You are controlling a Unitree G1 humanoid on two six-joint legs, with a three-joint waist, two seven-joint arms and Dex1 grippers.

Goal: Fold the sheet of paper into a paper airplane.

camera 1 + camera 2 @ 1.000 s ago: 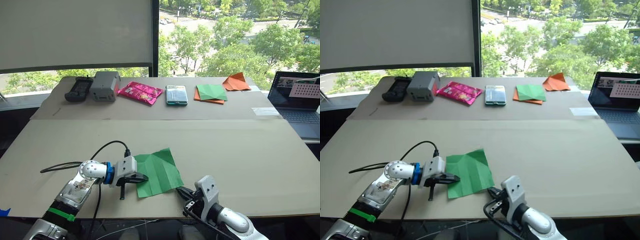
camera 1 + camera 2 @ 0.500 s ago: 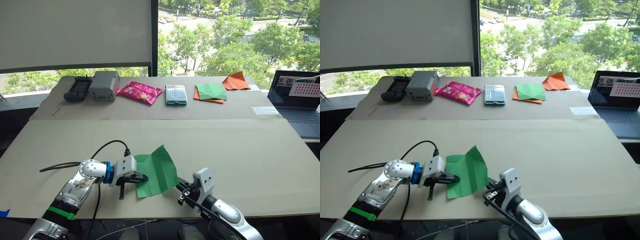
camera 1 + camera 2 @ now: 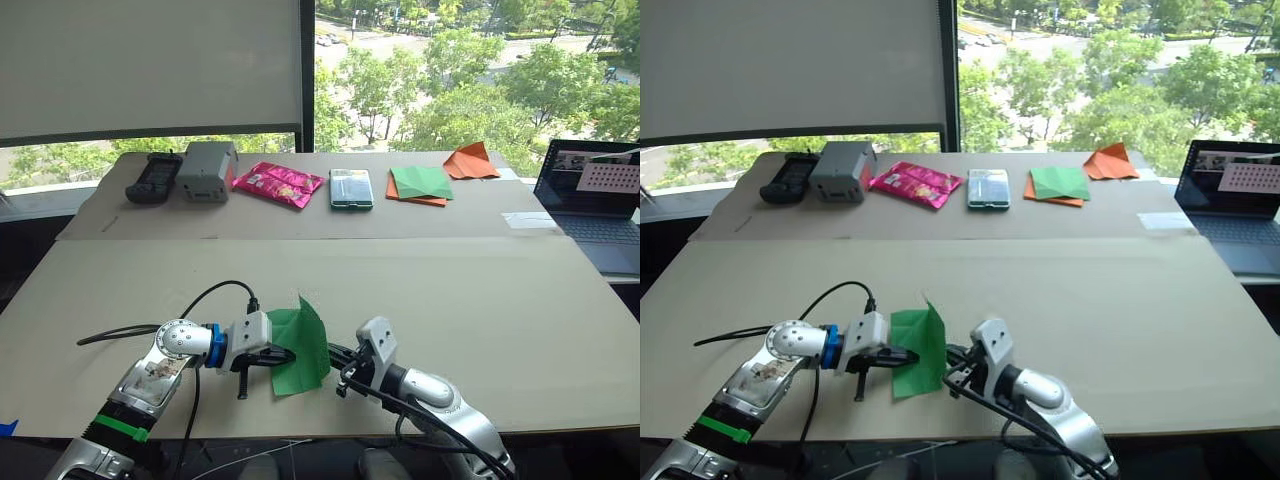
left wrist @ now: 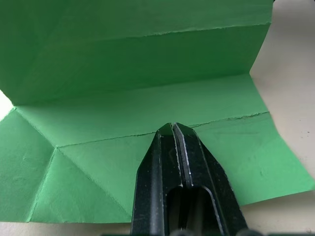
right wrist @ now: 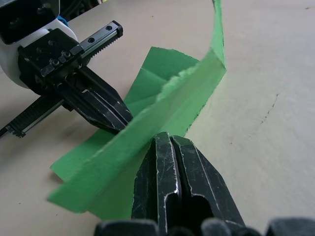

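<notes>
Here the left claw presses closed on the sheet of paper while the right claw, closed, pinches its raised edge.

Count, whole scene:
- bright green sheet of paper: 1
- grippers: 2, left gripper, right gripper
- darker green sheet on orange paper: 1
- orange paper triangle: 1
- pink packet: 1
- grey box: 1
- black controller: 1
- laptop: 1

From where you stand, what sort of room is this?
Probably an upper-floor office or lab: a window overlooks treetops and a street, a laptop sits open, and a long table holds gadgets and paper.
</notes>
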